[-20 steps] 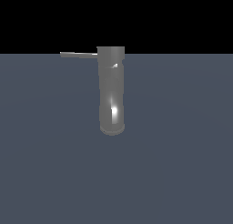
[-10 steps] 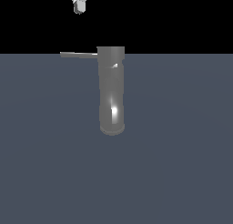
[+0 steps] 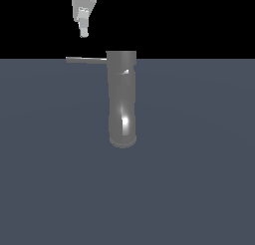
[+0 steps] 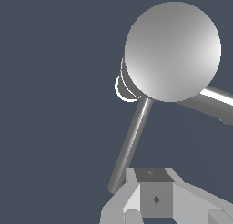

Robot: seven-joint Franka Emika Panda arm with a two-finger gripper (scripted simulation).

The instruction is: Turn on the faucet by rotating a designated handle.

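Observation:
The faucet [image 3: 122, 99] is a thick shiny grey cylinder with a rounded end and a bright highlight, standing mid-scene in the exterior view. The handle [image 3: 85, 60] is a thin grey rod sticking out from the faucet's top toward the exterior view's left. My gripper [image 3: 83, 33] hangs above the handle's outer end, apart from it, fingers together and empty. In the wrist view the faucet [image 4: 173, 50] shows end-on as a round disc. The handle [image 4: 132, 141] runs from it toward my gripper [image 4: 154, 198], and its tip lies just beside the fingers.
A flat blue-grey surface [image 3: 199, 179] lies under and around the faucet. In the wrist view a second, thicker grey bar [image 4: 214, 104] sticks out from the faucet on the side away from the handle.
My gripper was out of view one second ago. It came in from the top of the exterior view and has moved down toward the handle's outer end. The faucet and handle have not moved.

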